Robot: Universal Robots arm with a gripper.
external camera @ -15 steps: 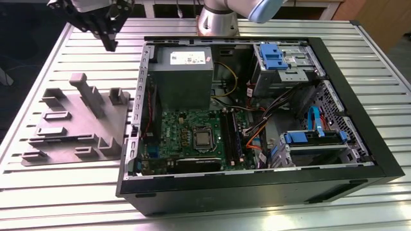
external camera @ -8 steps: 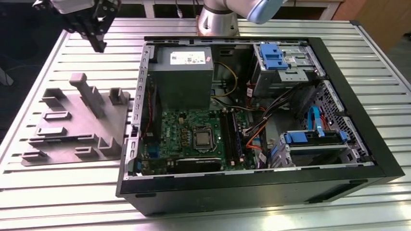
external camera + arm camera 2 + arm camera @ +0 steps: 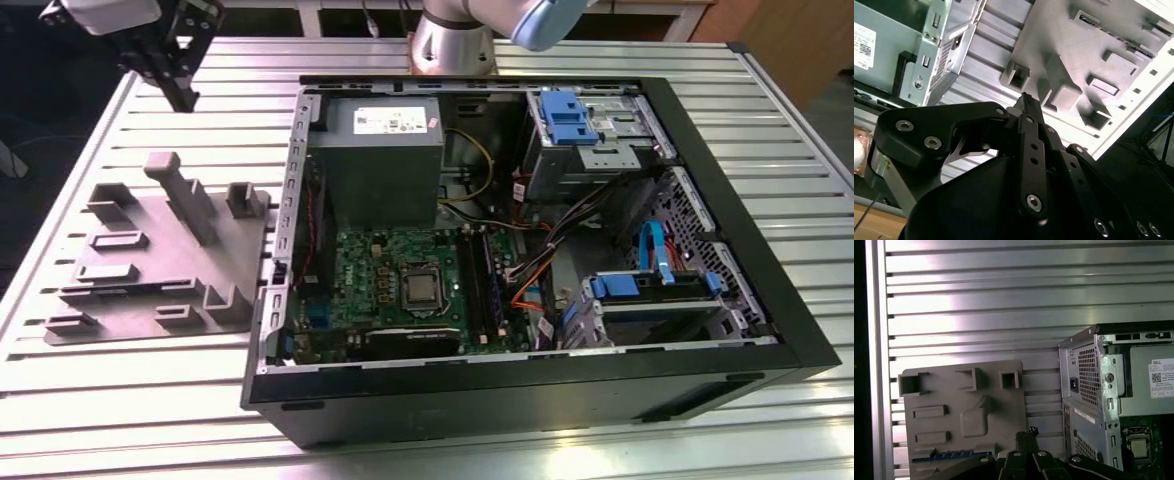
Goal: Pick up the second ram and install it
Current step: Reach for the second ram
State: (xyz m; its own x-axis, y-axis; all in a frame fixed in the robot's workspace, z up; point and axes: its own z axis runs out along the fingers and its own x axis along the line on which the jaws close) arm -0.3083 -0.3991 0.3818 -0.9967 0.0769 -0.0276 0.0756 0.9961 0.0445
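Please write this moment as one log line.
gripper: shut, empty, near grey holder | second ram: on grey holder | pick: not yet done

Exterior view: bright, even light from above. Ribbed silver metal tabletop [image 3: 134, 400] shows a soft sheen without hard glare. Grey moulded plastic tray [image 3: 147, 265] throws short, soft shadows beside its raised blocks. Inside of the black open computer case [image 3: 534, 400] is dimmer, darkest along its walls.
First wrist view: broad white glare band across the tabletop slats; one margin falls to black.
Second wrist view: black metal tool [image 3: 1026, 100] is dark in the foreground, with small highlights on its screw heads; one tabletop corner is washed out white.
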